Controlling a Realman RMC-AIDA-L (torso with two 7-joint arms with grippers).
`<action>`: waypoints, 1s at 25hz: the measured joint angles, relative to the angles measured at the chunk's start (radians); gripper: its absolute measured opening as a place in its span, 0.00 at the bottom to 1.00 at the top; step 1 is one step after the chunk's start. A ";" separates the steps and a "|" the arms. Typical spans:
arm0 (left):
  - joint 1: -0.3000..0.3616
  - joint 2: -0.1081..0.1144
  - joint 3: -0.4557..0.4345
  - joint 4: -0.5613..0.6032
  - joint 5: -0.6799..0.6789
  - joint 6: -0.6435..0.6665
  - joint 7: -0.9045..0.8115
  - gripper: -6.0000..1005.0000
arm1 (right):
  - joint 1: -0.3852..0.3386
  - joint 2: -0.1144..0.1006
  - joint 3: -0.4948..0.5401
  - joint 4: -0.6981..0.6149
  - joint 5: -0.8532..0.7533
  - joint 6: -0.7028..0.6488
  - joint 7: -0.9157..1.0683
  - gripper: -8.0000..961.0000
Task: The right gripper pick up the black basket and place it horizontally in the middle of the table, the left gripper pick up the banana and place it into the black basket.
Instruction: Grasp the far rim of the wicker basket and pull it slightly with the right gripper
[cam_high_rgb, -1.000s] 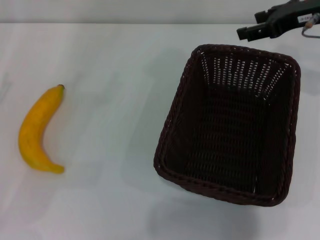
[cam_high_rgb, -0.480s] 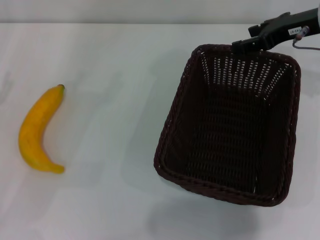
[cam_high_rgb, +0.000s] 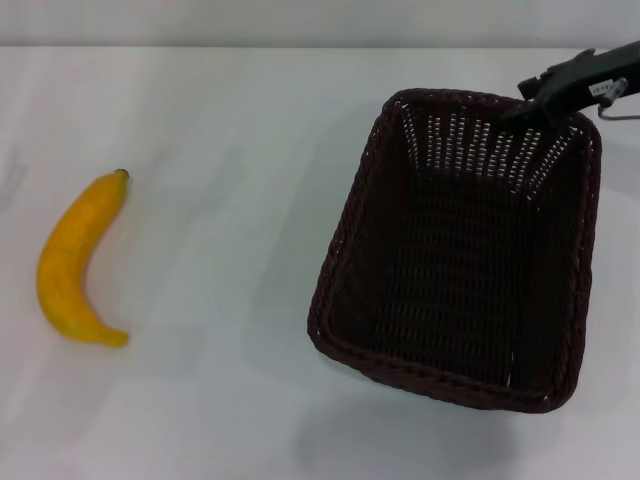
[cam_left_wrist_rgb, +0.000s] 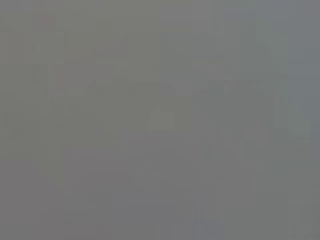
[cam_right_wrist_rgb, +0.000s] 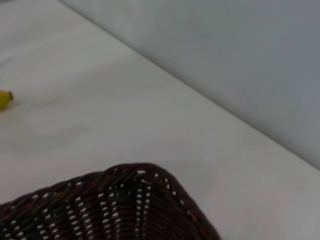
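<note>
The black basket (cam_high_rgb: 460, 250) stands on the white table (cam_high_rgb: 230, 150) at the right, its long side running away from me, empty. My right gripper (cam_high_rgb: 537, 99) reaches in from the upper right and sits at the basket's far rim, near its far right corner. The right wrist view shows a corner of the basket's rim (cam_right_wrist_rgb: 125, 200) close below and the banana's tip (cam_right_wrist_rgb: 4, 99) far off. The banana (cam_high_rgb: 78, 262) lies on the table at the left, stem pointing away from me. My left gripper is out of view; the left wrist view is plain grey.
The table's far edge meets a pale wall (cam_high_rgb: 300, 20) along the top of the head view. Bare tabletop lies between the banana and the basket.
My right gripper has moved down and to the right, from above the table beyond the basket onto its far rim. Basket and banana have not moved.
</note>
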 joint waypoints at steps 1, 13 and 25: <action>0.000 0.000 0.000 0.000 0.000 0.000 0.000 0.88 | 0.001 0.000 0.000 0.000 -0.003 -0.006 0.000 0.71; 0.000 0.000 0.001 0.000 0.000 0.000 -0.001 0.88 | 0.055 -0.003 0.001 -0.031 -0.194 -0.105 0.071 0.71; -0.005 -0.003 0.005 -0.021 0.000 -0.004 -0.002 0.88 | 0.116 0.010 -0.005 -0.023 -0.264 -0.112 0.077 0.71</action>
